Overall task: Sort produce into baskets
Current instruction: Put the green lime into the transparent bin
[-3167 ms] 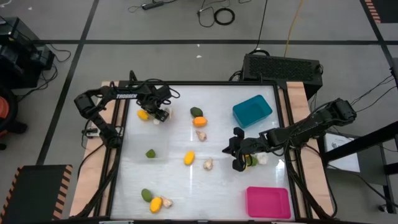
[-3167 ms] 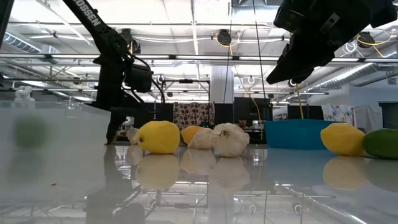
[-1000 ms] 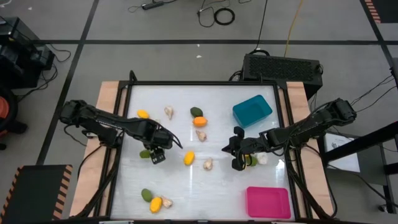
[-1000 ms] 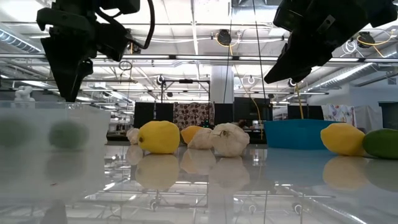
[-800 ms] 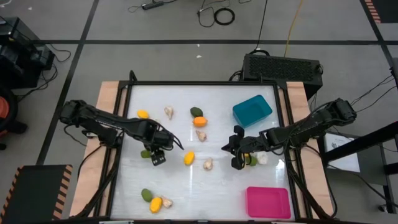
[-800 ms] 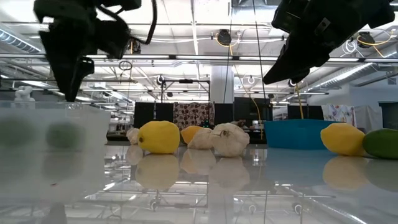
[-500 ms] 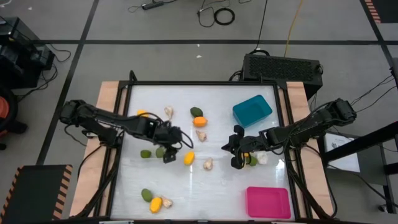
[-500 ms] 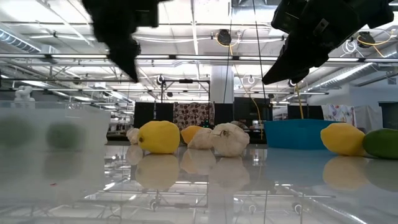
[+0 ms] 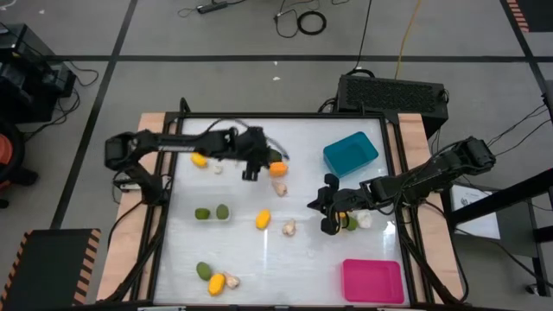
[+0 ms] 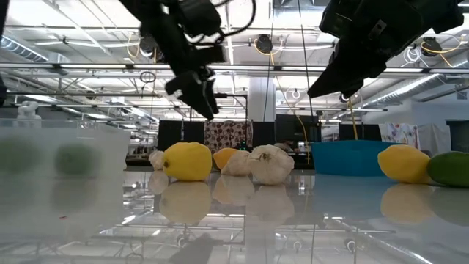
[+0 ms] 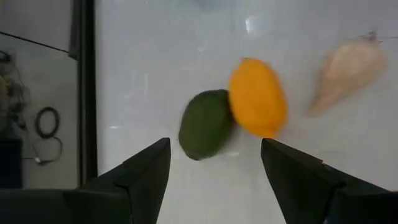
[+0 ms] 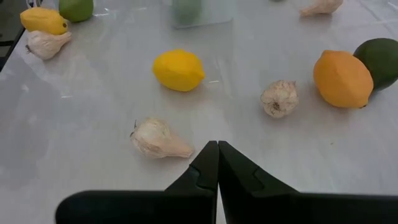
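My left gripper (image 9: 257,162) is open and empty, just left of a green piece (image 11: 205,124) that touches an orange piece (image 11: 258,104); a garlic (image 11: 348,68) lies on the near side of them. Both fingers stand short of the green piece. Two green pieces (image 9: 202,212) (image 9: 223,211) lie in the whitish clear basket (image 10: 110,139). My right gripper (image 9: 318,207) is shut and empty above the table right of centre, with a yellow piece (image 9: 347,223) and a garlic (image 9: 365,221) beside it. The teal basket (image 9: 350,154) and the pink basket (image 9: 372,281) stand on the right.
Loose on the table: a yellow piece (image 9: 263,220) and a garlic (image 9: 289,228) at centre, a yellow piece (image 9: 199,159) at far left, and a green (image 9: 204,271), a yellow (image 9: 216,282) and a garlic (image 9: 232,281) at near left. A black frame (image 9: 259,116) edges the table.
My left gripper has left the clear basket, where a second green piece now lies beside the first. It has gone toward the far edge and right, to the green and orange pair. My right gripper has kept still.
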Controlling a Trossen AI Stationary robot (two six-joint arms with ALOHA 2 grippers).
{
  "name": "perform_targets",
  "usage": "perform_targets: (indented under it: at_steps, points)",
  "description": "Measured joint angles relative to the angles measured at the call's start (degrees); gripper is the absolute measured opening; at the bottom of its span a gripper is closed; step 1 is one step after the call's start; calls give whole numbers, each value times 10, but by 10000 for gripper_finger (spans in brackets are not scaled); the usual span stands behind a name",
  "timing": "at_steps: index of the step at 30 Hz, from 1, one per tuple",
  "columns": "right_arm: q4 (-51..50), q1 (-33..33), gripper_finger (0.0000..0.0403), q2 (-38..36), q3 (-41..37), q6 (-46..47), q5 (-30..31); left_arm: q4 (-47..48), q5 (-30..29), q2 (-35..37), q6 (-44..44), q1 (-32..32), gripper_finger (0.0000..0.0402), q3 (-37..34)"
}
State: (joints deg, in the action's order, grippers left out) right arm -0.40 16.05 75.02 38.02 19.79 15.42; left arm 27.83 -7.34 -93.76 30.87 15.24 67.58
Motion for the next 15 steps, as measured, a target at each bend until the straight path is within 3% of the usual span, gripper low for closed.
perform_targets:
  at_steps: [5,11,15]
  points:
    - [-3,0,0,0,0,-29,0,109,77,-101,30,56,258,127]
    - [-22,0,0,0,0,-40,0,209,83,-199,99,78,258,227]
    - [-44,0,0,0,0,-40,0,210,83,-232,119,81,257,242]
